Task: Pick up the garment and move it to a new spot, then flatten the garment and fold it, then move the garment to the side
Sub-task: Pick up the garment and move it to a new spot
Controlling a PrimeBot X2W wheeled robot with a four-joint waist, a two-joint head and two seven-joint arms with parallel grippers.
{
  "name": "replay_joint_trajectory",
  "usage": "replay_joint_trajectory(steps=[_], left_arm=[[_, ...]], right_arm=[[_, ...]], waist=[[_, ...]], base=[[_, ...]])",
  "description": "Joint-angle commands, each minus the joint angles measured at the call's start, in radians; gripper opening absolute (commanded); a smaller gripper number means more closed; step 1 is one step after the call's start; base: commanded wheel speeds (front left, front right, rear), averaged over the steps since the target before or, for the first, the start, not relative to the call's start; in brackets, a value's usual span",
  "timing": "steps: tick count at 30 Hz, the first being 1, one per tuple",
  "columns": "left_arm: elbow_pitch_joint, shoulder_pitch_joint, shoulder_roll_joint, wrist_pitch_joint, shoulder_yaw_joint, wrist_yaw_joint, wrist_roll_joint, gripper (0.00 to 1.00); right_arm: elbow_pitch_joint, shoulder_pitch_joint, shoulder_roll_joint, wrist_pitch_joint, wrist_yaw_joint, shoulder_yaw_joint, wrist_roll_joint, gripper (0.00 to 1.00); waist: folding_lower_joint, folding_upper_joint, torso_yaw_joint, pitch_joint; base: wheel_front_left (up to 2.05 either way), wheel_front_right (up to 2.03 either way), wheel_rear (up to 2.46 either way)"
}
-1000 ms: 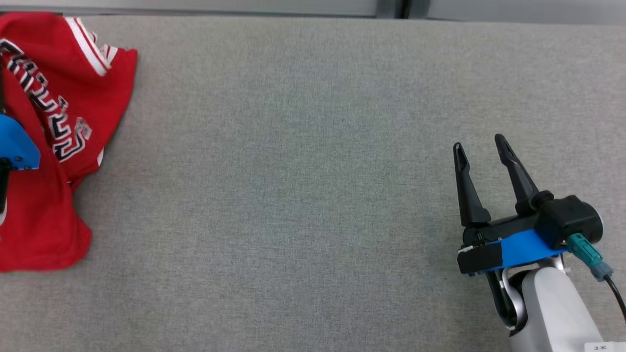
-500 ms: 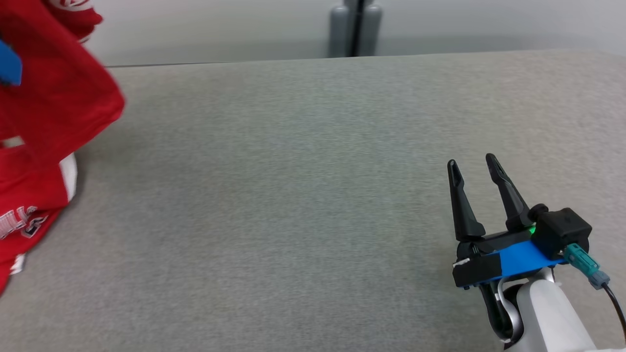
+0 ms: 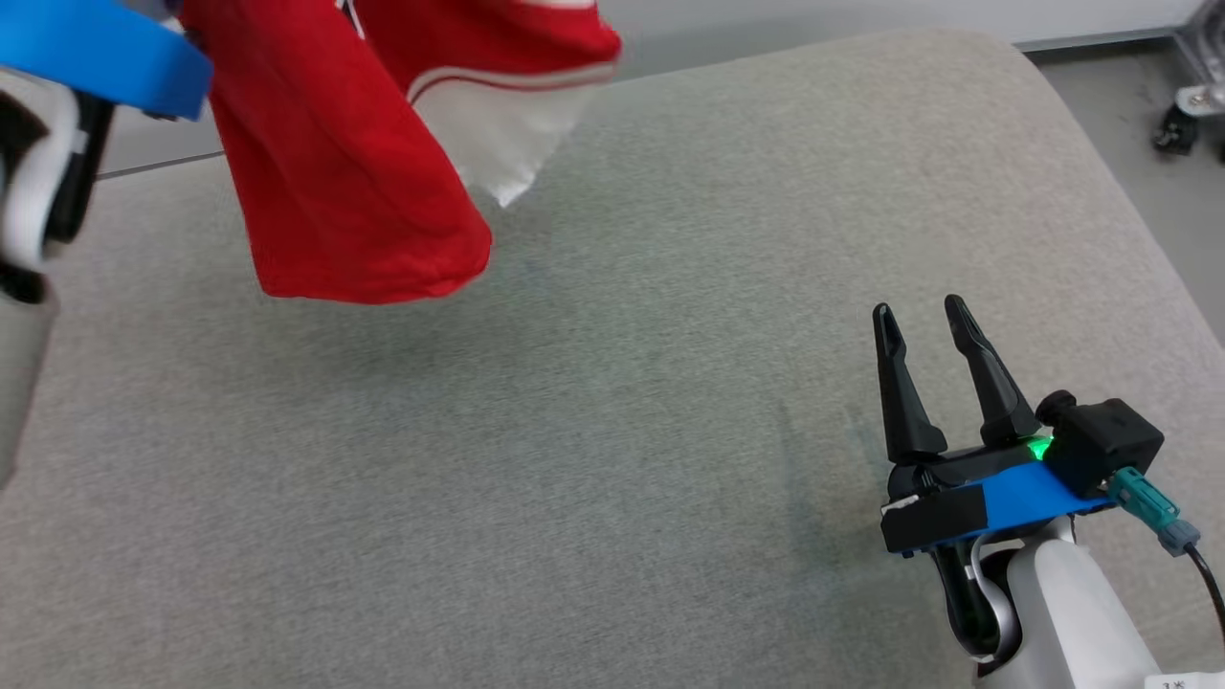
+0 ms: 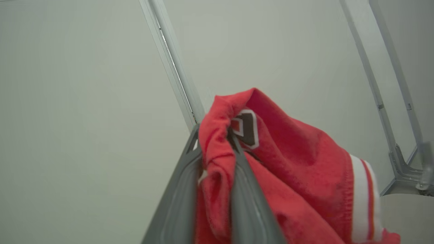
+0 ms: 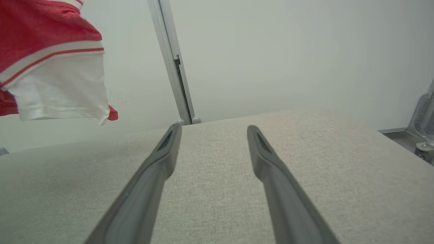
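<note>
The red garment (image 3: pixel 354 191) hangs in the air over the far left part of the grey surface (image 3: pixel 612 478). It is bunched and drapes downward, a white-trimmed edge trailing toward the middle. My left claw (image 4: pixel 215 135) is narrow, pinching a fold of it. My right claw (image 3: pixel 921 314) sits wide and empty, well apart at the near right. I judge the setting-down falls to my left arm.

Grey fabric-covered table (image 3: pixel 622 459), rounded far corner. Pale plain wall (image 5: pixel 288 51) behind, vertical metal strip (image 5: pixel 169 64) (meets table's far edge). Grey floor (image 3: pixel 1134 96) at right.
</note>
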Motion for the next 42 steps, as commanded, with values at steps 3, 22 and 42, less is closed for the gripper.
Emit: replay_joint_trajectory(steps=[3, 22, 42], left_arm=[[0.003, 0.024, -0.017, 0.004, -0.018, -0.007, -0.016, 0.0], [0.289, 0.352, -0.231, -0.134, -0.247, -0.053, -0.076, 0.0], [0.235, 0.426, -0.307, -0.254, -0.183, -0.017, -0.058, 1.0]], right_arm=[[0.0, -0.014, -0.003, -0.004, 0.0, 0.0, 0.007, 1.0], [-0.022, 0.0, -0.004, -0.004, 0.0, 0.017, -0.01, 1.0], [0.012, 0.039, -0.003, -0.004, 0.0, -0.007, -0.024, 1.0]], waist=[[0.0, 0.0, -0.017, 0.008], [0.0, 0.0, 0.023, 0.024], [0.0, 0.0, 0.109, -0.068]], base=[[0.0, 0.0, 0.0], [0.0, 0.0, 0.0], [0.0, 0.0, 0.0]])
